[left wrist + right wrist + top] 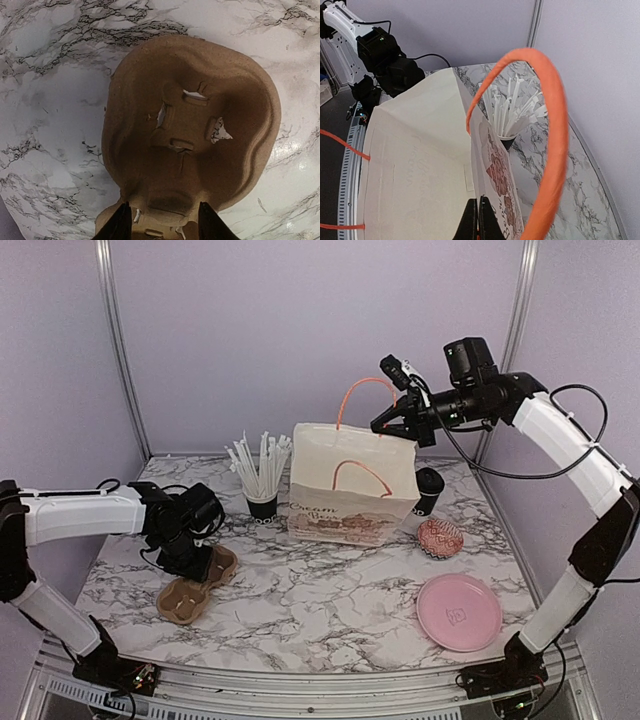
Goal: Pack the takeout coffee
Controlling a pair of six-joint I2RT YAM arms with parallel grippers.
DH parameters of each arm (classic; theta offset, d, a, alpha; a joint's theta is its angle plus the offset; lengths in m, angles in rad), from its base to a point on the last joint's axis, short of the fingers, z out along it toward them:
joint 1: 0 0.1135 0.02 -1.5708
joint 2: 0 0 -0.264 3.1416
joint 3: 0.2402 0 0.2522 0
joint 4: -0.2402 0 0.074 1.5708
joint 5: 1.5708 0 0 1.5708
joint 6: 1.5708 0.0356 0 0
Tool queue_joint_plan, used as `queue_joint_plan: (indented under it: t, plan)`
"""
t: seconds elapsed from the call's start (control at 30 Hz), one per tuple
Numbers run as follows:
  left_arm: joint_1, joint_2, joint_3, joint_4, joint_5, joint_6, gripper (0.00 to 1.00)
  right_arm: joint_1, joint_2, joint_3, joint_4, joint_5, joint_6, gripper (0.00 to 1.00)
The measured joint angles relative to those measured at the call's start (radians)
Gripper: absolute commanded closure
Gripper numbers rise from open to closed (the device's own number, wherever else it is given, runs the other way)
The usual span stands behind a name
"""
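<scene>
cup (430,486) stands right of bag (350,490), tray (196,588) left.

Two white-shelled robot arms with black joints: the left arm (80,515) and the right arm (570,440), which trails thin black cables (560,472). A boxy black camera housing (468,358) sits just behind the slim black jaws of the right gripper (479,223). The left gripper (165,227) has two tapering black fingers (119,226). Behind both sets of jaws, the arms end in black bases (500,680).

The marble table (330,590) carries a cardboard tray (195,585) lower left and a pink plate (459,611) lower right. Across the middle sit a cup of straws (262,505), a paper bag (352,490), a black coffee cup (430,490) and a round patterned thing (440,537).
</scene>
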Motion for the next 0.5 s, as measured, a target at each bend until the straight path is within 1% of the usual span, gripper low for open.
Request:
queue_joint_plan:
  t: [0.2,0.5]
  plan:
    - [0.007,0.050,0.000,-0.008,0.023,0.031,0.55,0.004,-0.006,-0.027,-0.045,-0.053,-0.064,1.00]
    - [0.007,0.060,0.000,-0.007,0.051,0.049,0.65,0.005,-0.005,-0.029,-0.053,-0.087,-0.089,1.00]
